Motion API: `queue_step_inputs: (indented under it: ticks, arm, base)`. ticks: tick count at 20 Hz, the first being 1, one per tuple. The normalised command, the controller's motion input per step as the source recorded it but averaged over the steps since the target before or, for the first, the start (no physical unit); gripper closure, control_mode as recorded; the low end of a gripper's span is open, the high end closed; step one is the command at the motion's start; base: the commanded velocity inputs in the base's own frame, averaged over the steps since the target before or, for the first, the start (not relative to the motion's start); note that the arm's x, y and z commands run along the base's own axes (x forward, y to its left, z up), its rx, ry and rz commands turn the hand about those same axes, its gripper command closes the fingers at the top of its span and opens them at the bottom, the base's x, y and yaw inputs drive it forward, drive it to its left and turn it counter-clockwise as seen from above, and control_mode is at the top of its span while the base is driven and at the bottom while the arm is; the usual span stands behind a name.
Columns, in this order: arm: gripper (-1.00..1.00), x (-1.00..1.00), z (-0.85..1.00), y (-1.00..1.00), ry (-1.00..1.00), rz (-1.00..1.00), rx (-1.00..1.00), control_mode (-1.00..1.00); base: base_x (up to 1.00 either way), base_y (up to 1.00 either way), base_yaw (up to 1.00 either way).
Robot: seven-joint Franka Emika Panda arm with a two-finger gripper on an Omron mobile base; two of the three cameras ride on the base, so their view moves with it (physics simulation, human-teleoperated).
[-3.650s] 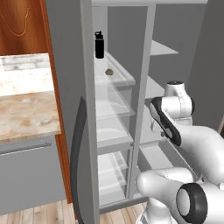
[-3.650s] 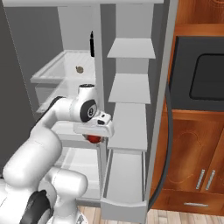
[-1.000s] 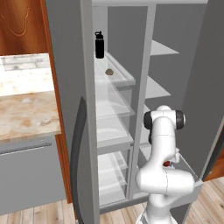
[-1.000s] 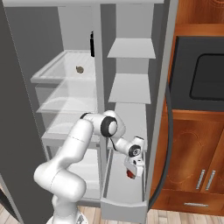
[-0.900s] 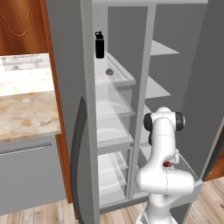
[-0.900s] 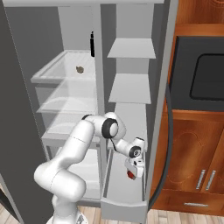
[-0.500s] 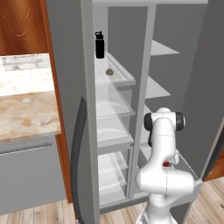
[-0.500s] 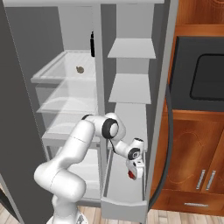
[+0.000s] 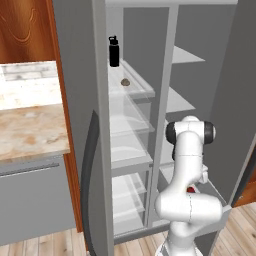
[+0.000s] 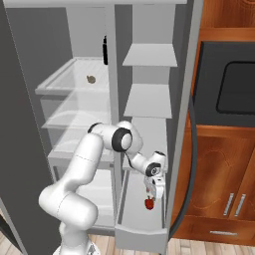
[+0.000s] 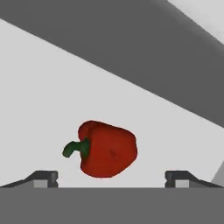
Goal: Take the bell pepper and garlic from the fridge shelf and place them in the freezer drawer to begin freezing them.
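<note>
The red bell pepper (image 11: 107,148) with its green stem hangs or lies loose just beyond my open gripper (image 11: 112,177), and neither fingertip touches it. From the right base view the gripper (image 10: 152,191) points down into the freezer drawer (image 10: 142,233), with the bell pepper (image 10: 149,203) just under it over the drawer's floor. A sliver of the bell pepper (image 9: 190,189) peeks past my arm in the left base view. The small tan garlic (image 10: 91,78) (image 9: 125,82) sits on the glass fridge shelf (image 10: 55,89) (image 9: 145,92) high up.
A tall black bottle (image 9: 114,51) (image 10: 105,50) stands behind the garlic on the same shelf. Opaque grey shelves (image 10: 148,99) hang above the drawer. A marble counter (image 9: 30,130) lies left of the fridge, and wooden cabinets with an oven (image 10: 234,89) stand to the right.
The jaws have spread wide and let go of the bell pepper, which has dropped a little below the fingers inside the drawer. The arm has swung over from the fridge shelves to the drawer.
</note>
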Motion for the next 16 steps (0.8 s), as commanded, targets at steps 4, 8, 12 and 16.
queue_step_inputs:
  ticks: [4, 8, 12, 16]
  arm:
    - [-1.0, -0.34, 0.94, 0.18, -0.12, -0.01, 0.0, -1.0]
    - [-1.0, -0.6, 1.0, 0.37, -0.16, 0.0, 0.0, -1.0]
    - [-1.0, -0.64, 1.0, 0.49, -0.15, 0.01, -0.01, -1.0]
    - [-1.0, -0.57, 1.0, 0.53, -0.18, 0.02, -0.03, -1.0]
  base:
    - [0.0, 0.0, 0.0]
    - [0.0, 0.0, 0.0]
    - [0.0, 0.0, 0.0]
    - [0.0, 0.0, 0.0]
